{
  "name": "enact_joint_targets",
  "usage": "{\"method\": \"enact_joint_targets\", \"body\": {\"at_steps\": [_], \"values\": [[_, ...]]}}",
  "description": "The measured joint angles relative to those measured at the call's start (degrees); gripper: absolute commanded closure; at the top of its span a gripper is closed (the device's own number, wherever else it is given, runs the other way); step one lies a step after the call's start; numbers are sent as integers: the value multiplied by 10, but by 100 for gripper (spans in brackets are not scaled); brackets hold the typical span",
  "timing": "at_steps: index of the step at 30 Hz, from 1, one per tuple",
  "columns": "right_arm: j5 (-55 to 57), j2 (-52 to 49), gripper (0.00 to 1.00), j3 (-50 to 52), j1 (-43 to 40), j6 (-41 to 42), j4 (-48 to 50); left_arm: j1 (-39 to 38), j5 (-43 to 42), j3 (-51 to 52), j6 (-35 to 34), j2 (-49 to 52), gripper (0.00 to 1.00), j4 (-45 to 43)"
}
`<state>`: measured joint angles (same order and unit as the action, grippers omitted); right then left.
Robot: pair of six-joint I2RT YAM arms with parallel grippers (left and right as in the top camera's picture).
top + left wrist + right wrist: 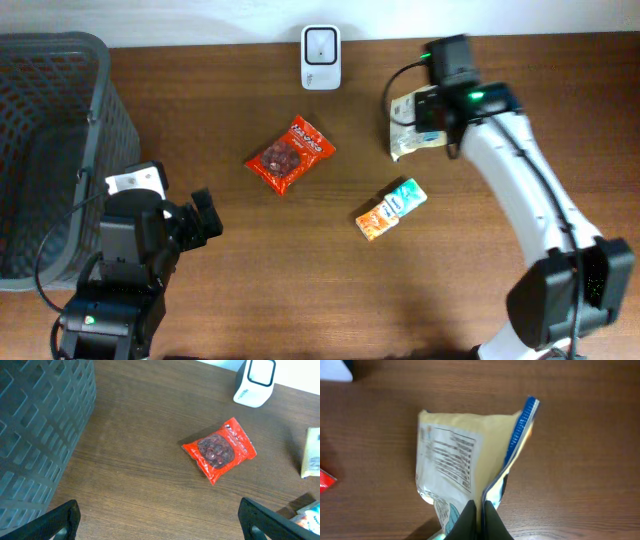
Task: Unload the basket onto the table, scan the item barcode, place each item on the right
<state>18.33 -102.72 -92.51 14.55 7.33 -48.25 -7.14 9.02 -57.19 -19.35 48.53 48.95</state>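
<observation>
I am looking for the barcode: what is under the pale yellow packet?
Only the wooden table shows around the pale yellow packet, pinched by the right hand. Its underside is covered, so nothing there can be seen.

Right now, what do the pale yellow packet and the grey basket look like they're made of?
The pale yellow packet looks like thin plastic film, slightly glossy: it creases where the right gripper pinches it. The grey basket looks like matte moulded plastic, given its even grid of openings.
</observation>
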Motion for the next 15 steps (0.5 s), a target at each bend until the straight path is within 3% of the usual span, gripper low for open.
{"method": "enact_joint_targets", "body": {"at_steps": [6, 7, 8, 10, 11, 12, 13, 14, 15], "values": [[62, -43, 93, 0, 161, 41, 37, 0, 0, 0, 0, 0, 1, 0], [55, -45, 86, 0, 177, 49, 42, 0, 0, 0, 0, 0, 1, 0], [36, -47, 65, 0, 194, 62, 52, 0, 0, 0, 0, 0, 1, 0], [-21, -49, 58, 0, 220, 93, 69, 0, 0, 0, 0, 0, 1, 0], [-48, -49, 47, 0, 226, 112, 74, 0, 0, 0, 0, 0, 1, 0], [-72, -49, 24, 0, 226, 124, 80, 0, 0, 0, 0, 0, 1, 0], [-97, -49, 10, 0, 222, 138, 74, 0, 0, 0, 0, 0, 1, 0], [-112, -49, 1, -1, 216, 143, 65, 0, 0, 0, 0, 0, 1, 0], [-121, -49, 1, -5, 210, 148, 49, 0, 0, 0, 0, 0, 1, 1]]}}
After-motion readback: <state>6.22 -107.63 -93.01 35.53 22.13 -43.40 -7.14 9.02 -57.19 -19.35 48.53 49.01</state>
